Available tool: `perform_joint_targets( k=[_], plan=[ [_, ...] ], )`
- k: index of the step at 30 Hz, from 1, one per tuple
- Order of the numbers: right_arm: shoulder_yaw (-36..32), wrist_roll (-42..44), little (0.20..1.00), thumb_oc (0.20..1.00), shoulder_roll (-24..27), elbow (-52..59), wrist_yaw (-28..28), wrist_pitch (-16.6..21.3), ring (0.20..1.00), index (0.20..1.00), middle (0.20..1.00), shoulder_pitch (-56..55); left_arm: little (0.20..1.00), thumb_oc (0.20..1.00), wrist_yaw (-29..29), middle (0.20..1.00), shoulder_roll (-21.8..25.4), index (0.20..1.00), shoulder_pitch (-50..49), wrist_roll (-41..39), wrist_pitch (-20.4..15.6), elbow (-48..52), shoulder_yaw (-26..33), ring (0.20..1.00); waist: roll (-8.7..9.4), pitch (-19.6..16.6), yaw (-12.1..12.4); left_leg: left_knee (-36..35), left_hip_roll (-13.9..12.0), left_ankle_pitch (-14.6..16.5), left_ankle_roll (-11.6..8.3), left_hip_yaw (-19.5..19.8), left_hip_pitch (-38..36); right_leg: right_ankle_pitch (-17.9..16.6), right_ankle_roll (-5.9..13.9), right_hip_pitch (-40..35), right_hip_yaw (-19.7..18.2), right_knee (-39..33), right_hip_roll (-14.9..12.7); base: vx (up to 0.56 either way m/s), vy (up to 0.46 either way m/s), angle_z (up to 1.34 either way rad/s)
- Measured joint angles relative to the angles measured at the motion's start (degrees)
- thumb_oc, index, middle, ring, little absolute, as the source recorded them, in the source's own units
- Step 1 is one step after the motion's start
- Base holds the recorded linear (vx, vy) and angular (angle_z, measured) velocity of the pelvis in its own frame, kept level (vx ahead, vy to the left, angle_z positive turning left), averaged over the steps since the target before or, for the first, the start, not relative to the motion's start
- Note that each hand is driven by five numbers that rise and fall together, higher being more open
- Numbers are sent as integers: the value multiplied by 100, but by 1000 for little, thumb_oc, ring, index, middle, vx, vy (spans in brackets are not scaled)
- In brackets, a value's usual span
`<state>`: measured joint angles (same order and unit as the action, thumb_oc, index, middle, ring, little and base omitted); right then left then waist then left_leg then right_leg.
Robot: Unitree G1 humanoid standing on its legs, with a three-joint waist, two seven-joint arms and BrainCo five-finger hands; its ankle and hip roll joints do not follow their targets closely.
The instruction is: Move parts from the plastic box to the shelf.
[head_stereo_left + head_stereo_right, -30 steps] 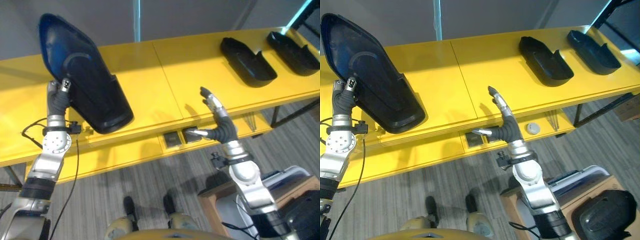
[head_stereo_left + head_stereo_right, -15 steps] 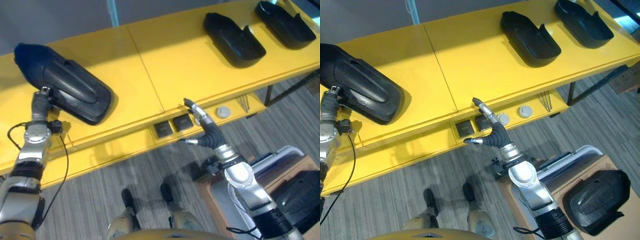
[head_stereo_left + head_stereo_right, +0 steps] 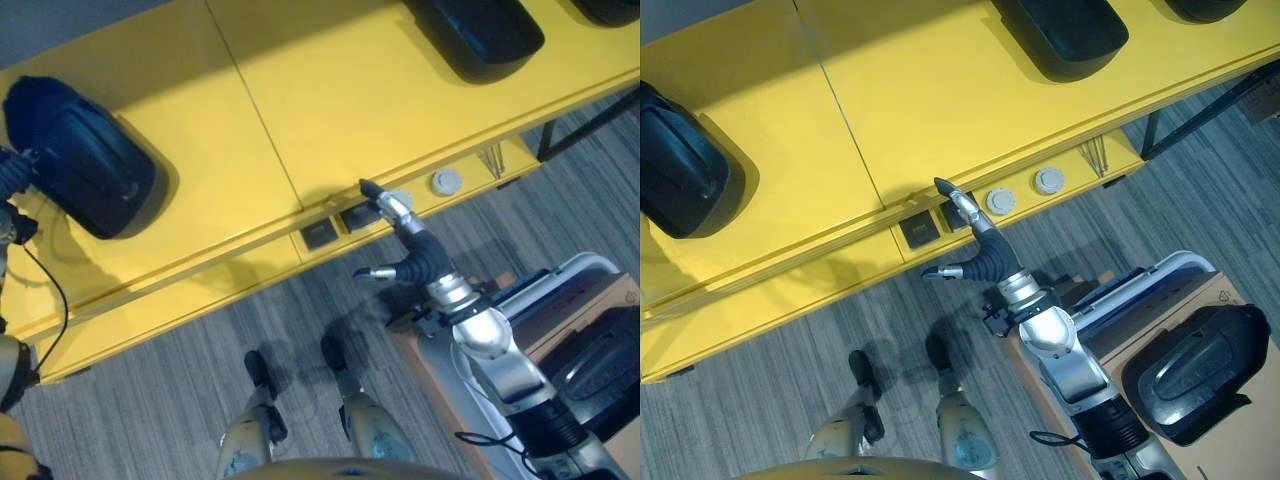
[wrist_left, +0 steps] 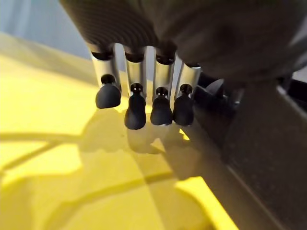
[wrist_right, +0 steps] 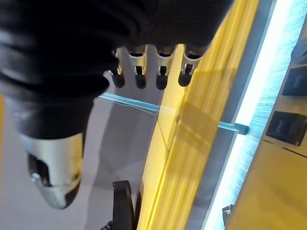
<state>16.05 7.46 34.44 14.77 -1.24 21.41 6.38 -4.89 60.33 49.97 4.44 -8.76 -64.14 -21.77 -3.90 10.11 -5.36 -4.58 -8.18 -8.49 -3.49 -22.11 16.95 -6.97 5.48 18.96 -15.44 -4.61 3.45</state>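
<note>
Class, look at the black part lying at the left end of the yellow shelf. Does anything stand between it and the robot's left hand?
Nothing visible does. The left robot hand grips the edge of the black part on the yellow shelf, with only bare shelf beneath its fingers.

1. A yellow shelf [image 3: 300, 100] spans the head views from 9 to 2 o'clock (a seam runs across its top).
2. A black part [image 3: 85, 165] lies on it at 9 o'clock.
3. Another part [image 3: 1065, 30] lies at 1 o'clock.
4. The lower ledge [image 3: 1080, 165] carries two round discs [image 3: 1048, 180] and dark square pieces [image 3: 918, 233].
</note>
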Motion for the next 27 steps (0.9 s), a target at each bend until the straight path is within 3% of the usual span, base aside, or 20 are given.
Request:
perform_joint_targets(
  k=[8,20,21,22,23,27],
  plan=[
    [-97,-6,1000,1000,-2,-2,183,144,1000,1000,1000,-174,200,200,-533,200,28,200,459,1321,-14,154,-716,200,13,26,-29,0,-12,16,-36,-13,4,24,32,17,4,-1,10,0,0,0],
    [-103,-16,1000,1000,-2,-8,108,235,1000,1000,1000,-179,200,200,-980,200,52,200,582,2067,-28,50,-973,200,12,137,-26,1,-8,18,-44,-13,-1,-9,-12,21,10,0,6,0,0,0],
    [-101,-20,1000,1000,-2,-8,103,244,1000,1000,1000,-176,435,435,-1011,435,52,435,616,2210,-3,-7,-1001,435,12,137,-30,1,-9,18,-44,-15,-2,-9,-12,21,10,1,7,0,0,0],
    [-101,-20,1000,1000,-2,-8,95,250,1000,1000,1000,-177,799,799,-1053,799,52,799,624,2301,30,-22,-1004,799,12,137,-38,2,-10,17,-45,-16,-5,-10,-13,19,9,1,8,0,0,0],
    [-102,-21,1000,1000,-1,-8,86,257,1000,1000,1000,-176,1000,1000,-1114,1000,53,1000,633,2412,81,-58,-1045,1000,12,137,-47,2,-10,14,-48,-16,-7,-11,-14,16,9,1,9,0,0,0],
    [-96,-63,1000,1000,-1,-9,60,263,1000,1000,1000,-163,1000,1000,-1187,1000,59,1000,719,2745,209,-78,-1235,1000,12,137,-63,2,-12,10,-52,-14,-43,-21,-27,-20,8,3,13,0,0,0]
  ],
)
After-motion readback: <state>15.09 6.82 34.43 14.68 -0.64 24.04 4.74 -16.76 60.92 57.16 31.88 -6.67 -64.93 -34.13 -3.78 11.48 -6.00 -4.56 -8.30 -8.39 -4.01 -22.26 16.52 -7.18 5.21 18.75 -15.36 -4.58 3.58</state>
